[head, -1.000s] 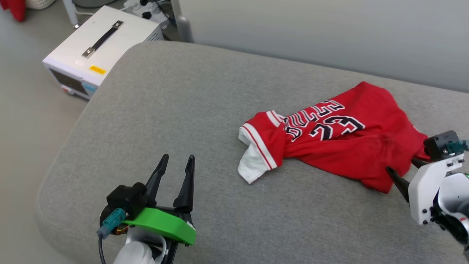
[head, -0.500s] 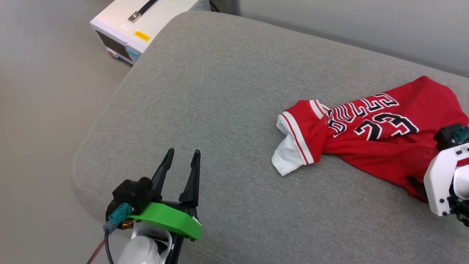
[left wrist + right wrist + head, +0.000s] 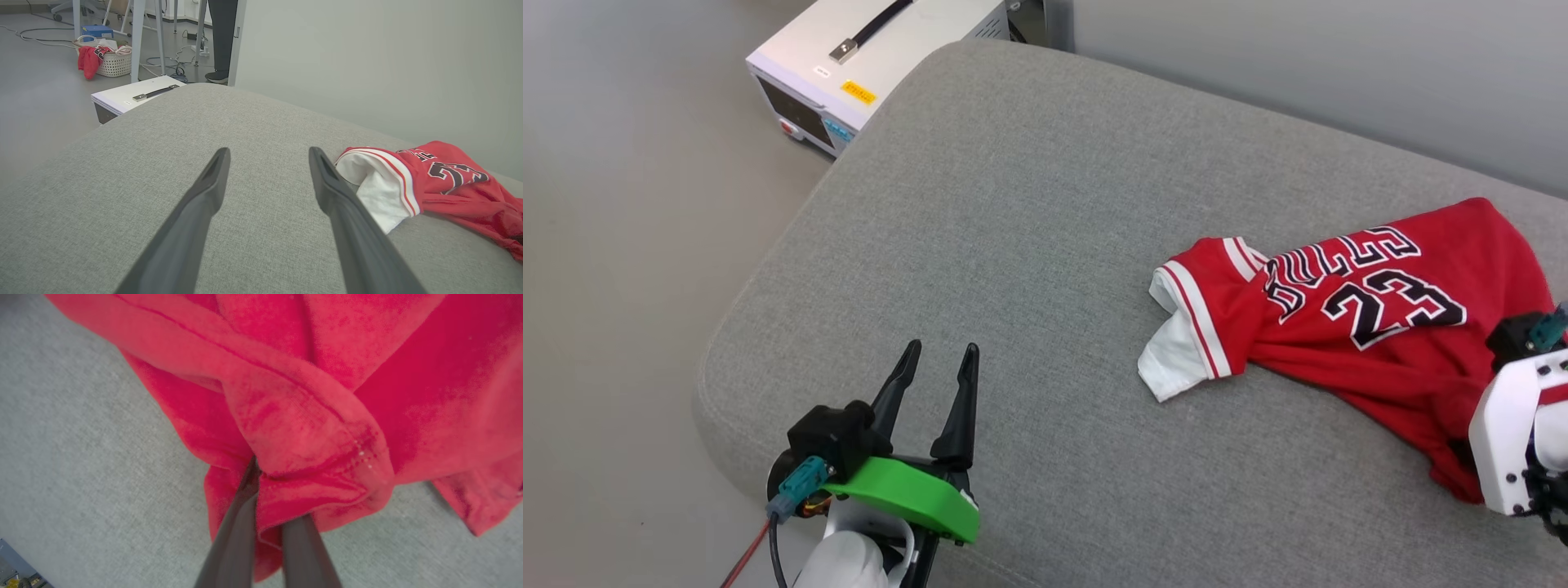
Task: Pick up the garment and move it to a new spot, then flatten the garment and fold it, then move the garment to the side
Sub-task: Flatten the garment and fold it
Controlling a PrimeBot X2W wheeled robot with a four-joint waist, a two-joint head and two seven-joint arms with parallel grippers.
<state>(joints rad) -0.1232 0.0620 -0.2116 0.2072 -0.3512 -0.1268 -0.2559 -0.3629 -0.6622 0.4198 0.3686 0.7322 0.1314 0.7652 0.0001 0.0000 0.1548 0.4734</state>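
Observation:
The garment (image 3: 1380, 327) is a red jersey with black "23" lettering and a white sleeve, lying crumpled at the right of the grey cushion (image 3: 1029, 229). In the right wrist view my right gripper (image 3: 269, 490) is shut on a bunched fold of the garment's (image 3: 327, 396) red hem. In the head view its white housing (image 3: 1511, 441) sits at the garment's near right corner, fingers hidden in the cloth. My left gripper (image 3: 942, 347) hovers open over the cushion's near left part, well left of the garment. Its fingers (image 3: 204, 204) hold nothing, with the white sleeve (image 3: 376, 192) just to their right.
A white box with a black handle (image 3: 882, 49) stands on the floor past the cushion's far left corner. A pale wall (image 3: 1298, 65) runs behind the cushion. Farther off are a basket of clothes (image 3: 112, 63), table legs and a person's leg (image 3: 220, 36).
My right gripper has shut on the garment's hem. The head camera has shifted, so the whole picture has moved; the left gripper stays open in the same place.

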